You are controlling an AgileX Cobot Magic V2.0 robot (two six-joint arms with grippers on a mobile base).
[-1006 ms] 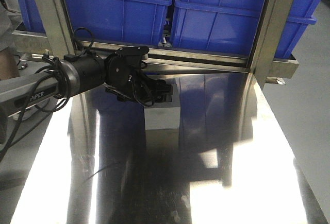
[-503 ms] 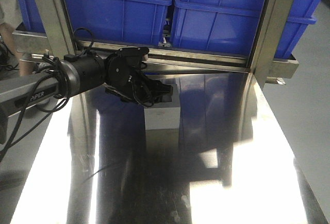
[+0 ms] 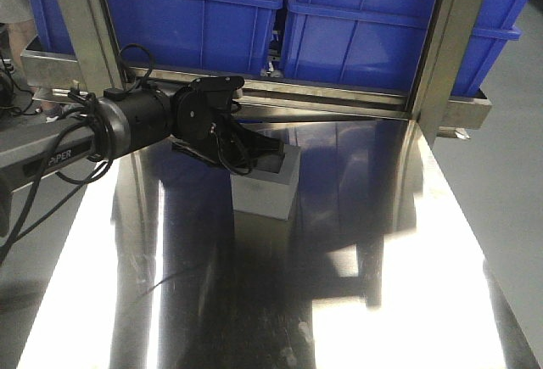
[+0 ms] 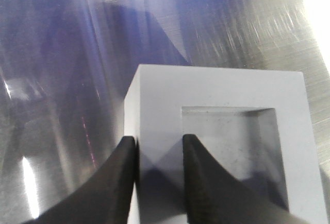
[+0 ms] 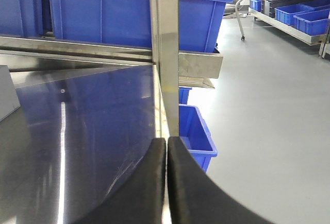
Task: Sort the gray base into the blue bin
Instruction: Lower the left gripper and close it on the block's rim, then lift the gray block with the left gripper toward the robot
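The gray base (image 3: 265,191) is a gray cube with a square recess in its top face. It stands tilted on the steel table (image 3: 339,301), near the back. My left gripper (image 3: 265,159) is shut on one wall of the base, one finger outside and one in the recess; the left wrist view shows the base (image 4: 216,90) and gripper (image 4: 159,142). Two large blue crates stand on the rack behind: a left one (image 3: 195,25) holding red stuff and a right one (image 3: 382,38). Their floors are hidden. My right gripper (image 5: 166,144) is shut and empty over the table's right edge.
Steel rack posts (image 3: 85,30) (image 3: 437,55) rise at the table's back corners, and one post (image 5: 165,54) stands right ahead of the right gripper. A small blue bin (image 5: 195,131) sits on the floor below the table's right edge. More blue bins (image 5: 309,18) are on a far shelf.
The left gripper has closed on the gray base and tilted it. The right arm has not visibly moved.
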